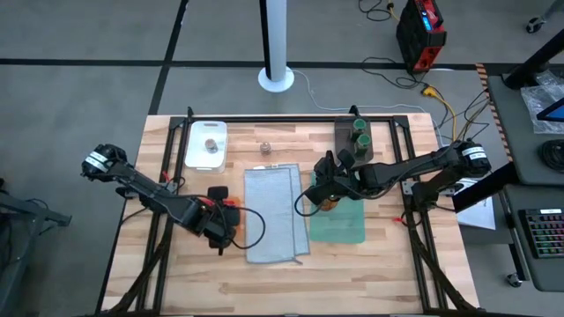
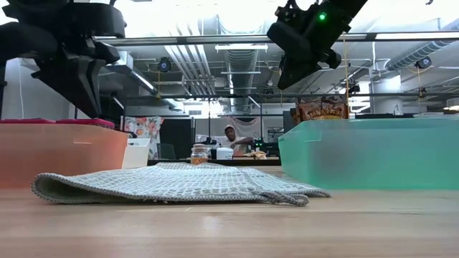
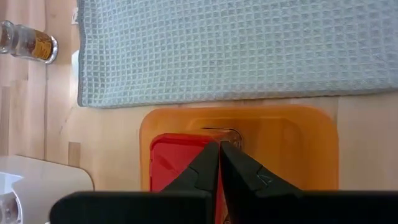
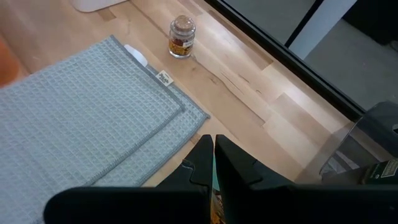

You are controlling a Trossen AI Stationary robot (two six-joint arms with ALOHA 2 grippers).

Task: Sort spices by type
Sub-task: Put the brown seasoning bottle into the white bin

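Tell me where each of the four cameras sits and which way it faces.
High: overhead, straight down; both arms, grey cloth.
Low: table height, looking level across; arms overhead, grey cloth.
Left wrist: over orange tray; shut left gripper.
Right wrist: over the table; shut right gripper.
Shared: spice jar, in every view.

Lighting and picture quality: bright, even indoor light.
Low view: ceiling lamps (image 2: 215, 32) glare white behind both arms, which show as dark silhouettes; table (image 2: 229, 222) foreground soft, room behind blurred. High view: evenly lit, faint shadows under the arms. Wrist views: clear on the grey cloth (image 3: 236, 50), near fingers slightly soft.
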